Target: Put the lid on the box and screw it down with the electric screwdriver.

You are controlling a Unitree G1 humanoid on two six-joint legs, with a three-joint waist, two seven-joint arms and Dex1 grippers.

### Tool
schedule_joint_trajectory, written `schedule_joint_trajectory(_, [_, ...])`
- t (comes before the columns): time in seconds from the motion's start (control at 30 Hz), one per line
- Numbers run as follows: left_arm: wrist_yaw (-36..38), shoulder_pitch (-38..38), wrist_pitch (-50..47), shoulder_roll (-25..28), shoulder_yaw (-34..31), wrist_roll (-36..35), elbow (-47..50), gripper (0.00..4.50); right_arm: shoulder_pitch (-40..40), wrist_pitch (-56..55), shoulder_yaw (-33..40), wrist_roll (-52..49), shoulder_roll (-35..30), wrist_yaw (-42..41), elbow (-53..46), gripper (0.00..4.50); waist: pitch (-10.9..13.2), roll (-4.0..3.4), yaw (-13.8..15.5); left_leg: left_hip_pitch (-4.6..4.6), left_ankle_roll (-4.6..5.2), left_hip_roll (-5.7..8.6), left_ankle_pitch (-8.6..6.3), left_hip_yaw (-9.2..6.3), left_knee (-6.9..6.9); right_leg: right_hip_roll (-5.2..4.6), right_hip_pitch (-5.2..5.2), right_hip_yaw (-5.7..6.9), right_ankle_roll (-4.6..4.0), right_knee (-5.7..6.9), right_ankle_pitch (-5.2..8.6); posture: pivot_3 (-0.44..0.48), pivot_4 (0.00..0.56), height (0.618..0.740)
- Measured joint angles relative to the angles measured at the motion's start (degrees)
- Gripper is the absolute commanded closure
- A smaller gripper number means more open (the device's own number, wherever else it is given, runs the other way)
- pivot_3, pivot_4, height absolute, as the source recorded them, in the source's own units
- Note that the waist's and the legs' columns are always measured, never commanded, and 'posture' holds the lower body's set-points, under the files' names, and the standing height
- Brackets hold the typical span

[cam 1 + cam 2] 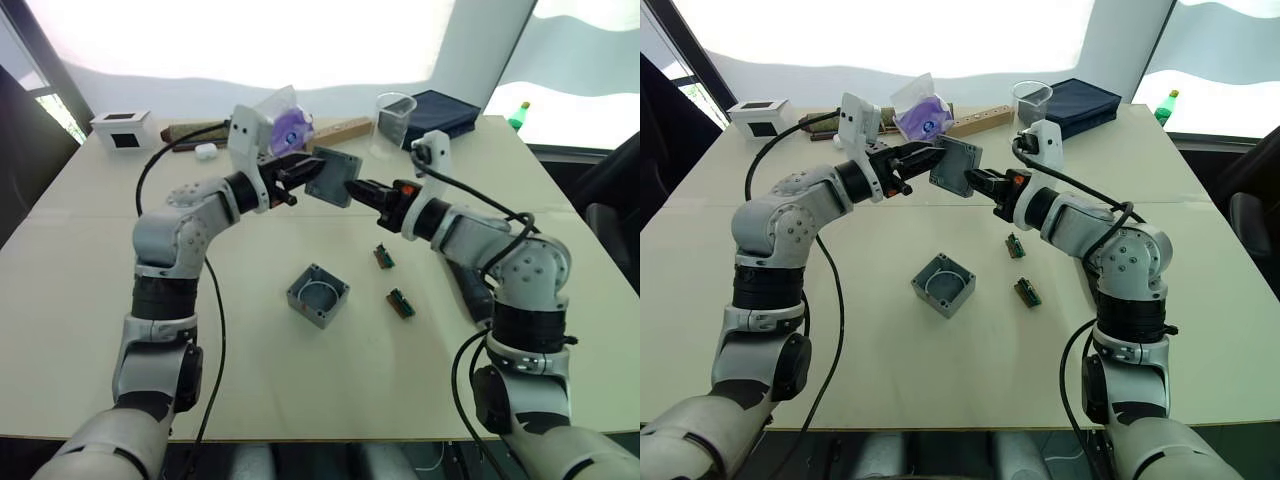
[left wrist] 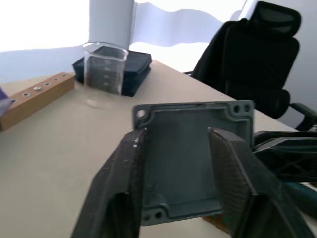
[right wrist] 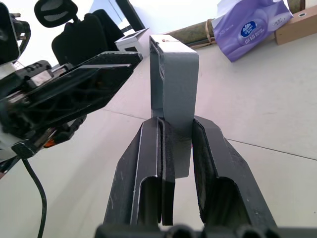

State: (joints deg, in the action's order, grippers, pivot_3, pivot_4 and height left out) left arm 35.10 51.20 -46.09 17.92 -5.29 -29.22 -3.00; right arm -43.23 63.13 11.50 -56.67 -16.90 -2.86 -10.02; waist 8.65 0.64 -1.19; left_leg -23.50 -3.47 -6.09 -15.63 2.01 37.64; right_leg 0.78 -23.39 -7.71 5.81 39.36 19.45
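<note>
Overhead, the right end effector clamps one lid (image 1: pixel 333 176) as the left lets go; one box (image 1: pixel 317 295) and seemingly two small connectors (image 1: pixel 393 279) lie below.

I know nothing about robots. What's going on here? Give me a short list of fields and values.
lid: grey, held in the air above the table by the right gripper
left gripper: fingers opening, letting go of the lid
right gripper: fingers pinching the lid's edge
box: open, on the table below the lid, white ring inside
lid on box: not yet
small parts: two green pieces on the table right of the box
far edge: beaker, navy case, wooden block, tissue pack, white box
</note>
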Motion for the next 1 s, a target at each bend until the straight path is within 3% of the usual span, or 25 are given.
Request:
schedule_joint_trajectory(0.07, [0.50,0.31,-0.99,0.76,-0.07,-0.80,0.12,0.67,0.20,-0.53,-0.18,0.93,-0.07,-0.38,-0.06,4.17,0.00,0.00,-0.02,0.00,0.00,0.00,0.00,0.00,-0.01,0.00,0.00,0.00,0.00,-0.01,0.00,0.000,0.150,0.740])
schedule_joint_trajectory(0.27, [4.13,3.19,-10.25,8.55,-4.73,-7.85,-0.20,0.67,7.93,-14.30,-10.69,17.76,-10.56,-8.14,-7.10,4.17,0.01,-0.01,-0.13,0.01,-0.16,0.05,0.09,-0.04,-0.44,0.00,-0.11,0.00,0.00,-0.17,0.01,0.000,0.150,0.740])
schedule_joint_trajectory(0.37, [4.84,3.31,-12.24,10.37,-5.85,-9.30,-1.20,1.24,16.55,-32.23,-20.62,37.73,-21.65,-11.80,-10.83,4.17,0.04,-0.02,0.22,-0.01,-0.19,0.15,0.11,-0.07,-0.46,-0.05,-0.11,0.00,0.04,-0.27,0.03,0.000,0.150,0.740])
schedule_joint_trajectory(0.43, [5.12,2.90,-12.53,10.91,-6.56,-9.82,-1.57,2.15,21.56,-45.14,-27.88,53.29,-29.34,-13.04,-11.71,4.17,0.10,0.08,0.11,-0.01,-0.22,0.19,0.12,-0.06,-0.47,-0.12,-0.10,-0.01,0.07,-0.29,0.05,0.000,0.150,0.740])
schedule_joint_trajectory(0.63, [7.09,1.96,-11.78,10.16,-2.28,-9.37,-1.35,4.40,27.65,-64.36,-33.25,77.61,-30.12,-8.40,-12.38,4.17,0.13,0.13,0.02,0.05,-0.38,0.20,0.21,-0.05,-0.46,-0.12,-0.08,-0.05,0.06,-0.21,0.05,0.000,0.150,0.740])
schedule_joint_trajectory(0.8, [11.54,-0.51,-10.47,10.86,5.25,-7.02,-1.09,4.40,28.73,-73.17,-37.07,92.49,-27.61,-6.39,-10.80,4.17,0.14,0.14,0.15,0.05,-0.57,0.20,0.32,-0.05,-0.47,-0.12,-0.08,-0.05,0.05,-0.21,0.04,0.000,0.150,0.740])
schedule_joint_trajectory(1.0, [17.11,-2.72,-6.64,14.53,11.30,-3.62,1.45,4.40,29.25,-78.11,-37.98,100.69,-24.11,-5.91,-7.66,4.17,0.14,0.14,0.21,0.09,-0.58,0.20,0.33,-0.05,-0.47,-0.12,-0.06,-0.07,0.05,-0.19,0.04,0.000,0.150,0.740])
